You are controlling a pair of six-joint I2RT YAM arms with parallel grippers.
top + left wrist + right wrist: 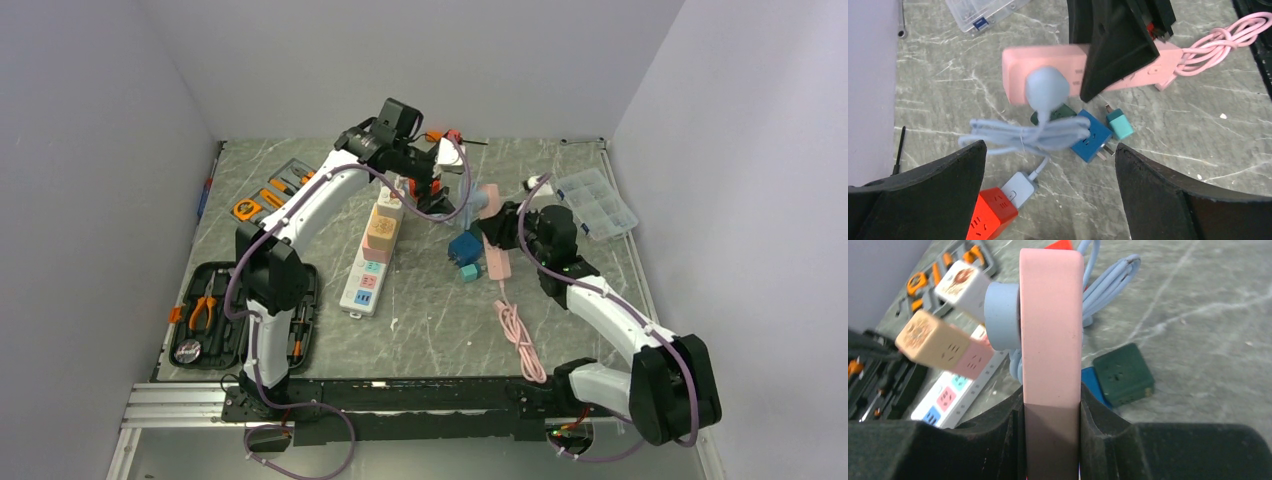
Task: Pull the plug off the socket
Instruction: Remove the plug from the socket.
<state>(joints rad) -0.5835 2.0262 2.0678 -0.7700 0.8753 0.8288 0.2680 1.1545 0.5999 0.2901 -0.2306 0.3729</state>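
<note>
pink strip [1050, 315] fwd-aligned | plug [1047, 90] juts left | r pincer [1050, 440] grips strip | l pincer [1049, 147] open

Smooth matt pink plastic socket [1050, 315]

Left arm [318, 197]: curved white link shells alternating with black cylindrical joint housings.
Right arm [612, 312]: the same white shells and black joints, with a bulky black housing at the shoulder.
Cables [236, 285]: thin mauve leads along the outside of each arm, hanging in loose loops at the bases.
Left fingers [933, 197]: matte black, broad, tapering to blunt tips.
Right fingers [983, 445]: matte black, with flat inner faces and rounded shoulders.
Wrist camera housing [400, 118]: black and boxy, on the left arm.
Base bar [420, 398]: black plate carrying both arms, beside a silver slotted rail [175, 405].
</note>
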